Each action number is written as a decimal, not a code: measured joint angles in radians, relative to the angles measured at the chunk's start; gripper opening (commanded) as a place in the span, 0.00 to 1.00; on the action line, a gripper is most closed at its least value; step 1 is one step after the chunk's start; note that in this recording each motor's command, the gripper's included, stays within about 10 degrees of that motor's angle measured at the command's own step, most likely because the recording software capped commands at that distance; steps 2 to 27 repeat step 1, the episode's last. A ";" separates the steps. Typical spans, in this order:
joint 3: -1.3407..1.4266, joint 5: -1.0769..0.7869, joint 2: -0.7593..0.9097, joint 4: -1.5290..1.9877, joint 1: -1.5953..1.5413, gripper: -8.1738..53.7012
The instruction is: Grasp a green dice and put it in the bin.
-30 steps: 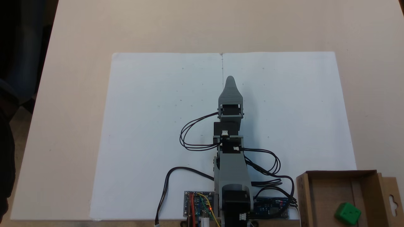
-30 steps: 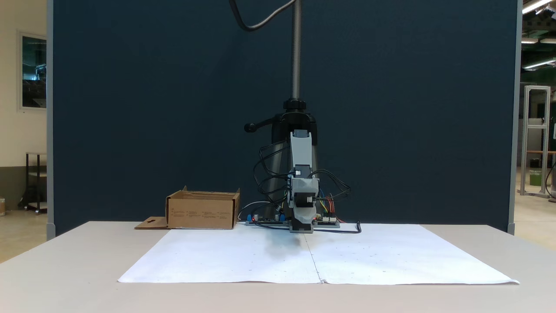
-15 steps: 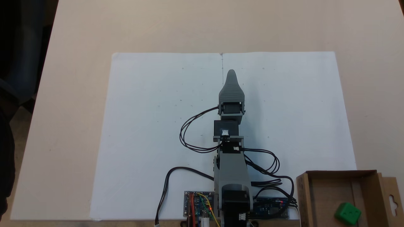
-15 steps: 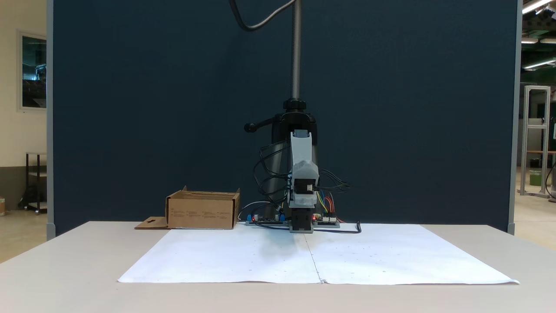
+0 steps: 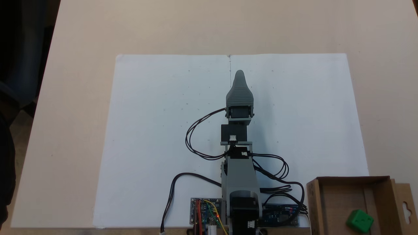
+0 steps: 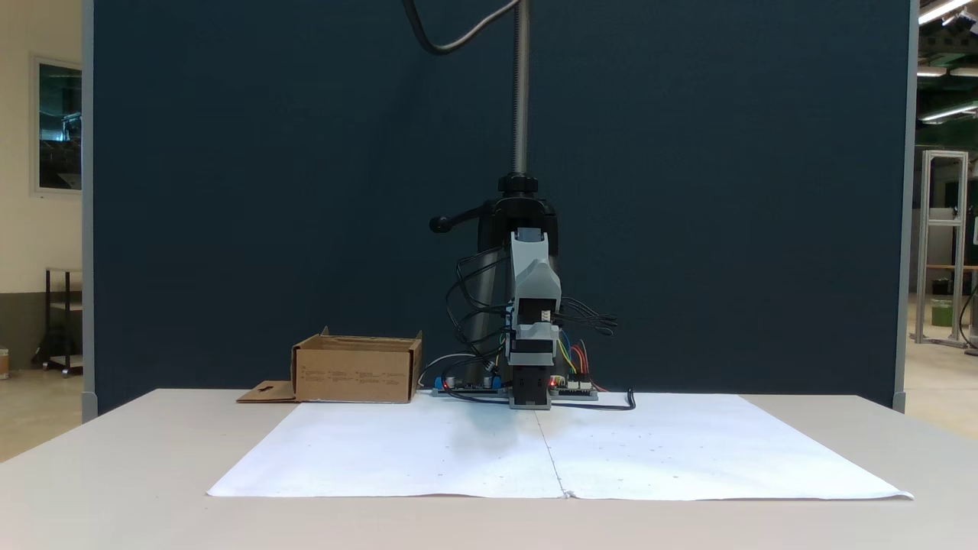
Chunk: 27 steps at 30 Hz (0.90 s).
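The green dice (image 5: 360, 221) lies inside the bin (image 5: 349, 178), a brown cardboard box at the lower right corner of a fixed view, right of the arm's base. From the front, the bin (image 6: 357, 370) stands left of the arm and its wall hides the dice. My gripper (image 5: 239, 72) stretches straight out from the base over the middle of the white paper, far from the bin. It shows a single grey tip from above. Seen head-on, the gripper (image 6: 537, 279) is raised well above the table. Nothing is visible in it.
A large white paper sheet (image 5: 163, 130) covers the table's middle. Circuit boards (image 5: 205, 212) and looping black cables (image 5: 196, 137) sit around the arm's base. A camera stand pole (image 6: 521, 92) rises behind the arm before a dark blue partition.
The gripper has risen off the paper and its tip has reached a little farther from the base. Dice and bin have not moved.
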 measured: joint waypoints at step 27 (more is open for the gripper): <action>0.000 0.000 0.000 0.000 0.000 0.85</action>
